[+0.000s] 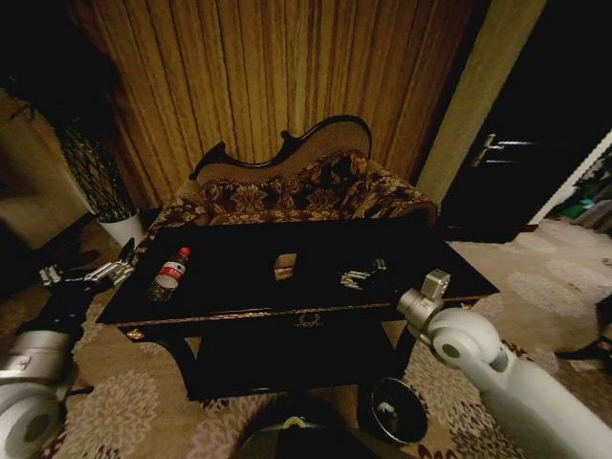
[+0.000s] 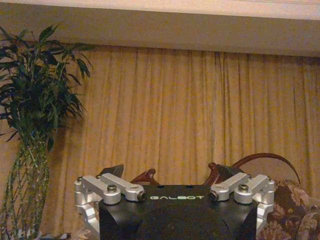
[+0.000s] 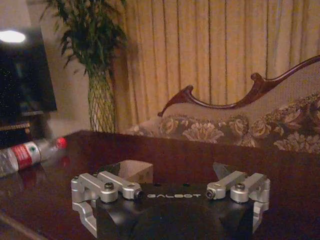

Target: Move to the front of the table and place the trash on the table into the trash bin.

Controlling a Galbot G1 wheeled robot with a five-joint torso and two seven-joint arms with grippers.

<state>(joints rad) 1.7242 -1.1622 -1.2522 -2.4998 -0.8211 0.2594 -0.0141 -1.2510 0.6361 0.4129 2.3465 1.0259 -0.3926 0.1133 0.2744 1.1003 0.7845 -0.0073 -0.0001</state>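
The black table (image 1: pixel 239 308) stands right in front of me, with a gold emblem at its front centre. On its left part lies a clear bottle (image 1: pixel 169 273) with a red cap, which also shows on its side in the right wrist view (image 3: pixel 27 154). A small tan block (image 1: pixel 285 266) sits mid-table. My right gripper (image 1: pixel 346 275) hovers low over the table just right of the block (image 3: pixel 134 170), open (image 3: pixel 170 172) and holding nothing. My left gripper (image 1: pixel 122 260) hangs off the table's left end near the bottle, open (image 2: pixel 165 174) and facing the curtain. The round trash bin (image 1: pixel 399 409) stands on the carpet below the table's front right corner.
A carved patterned sofa (image 1: pixel 296 186) sits close behind the table. At the back left a tall plant (image 1: pixel 96 172) grows from a white pot (image 1: pixel 124 228). A dark door (image 1: pixel 535 124) is at the right. Patterned carpet (image 1: pixel 535 287) lies open to the table's right.
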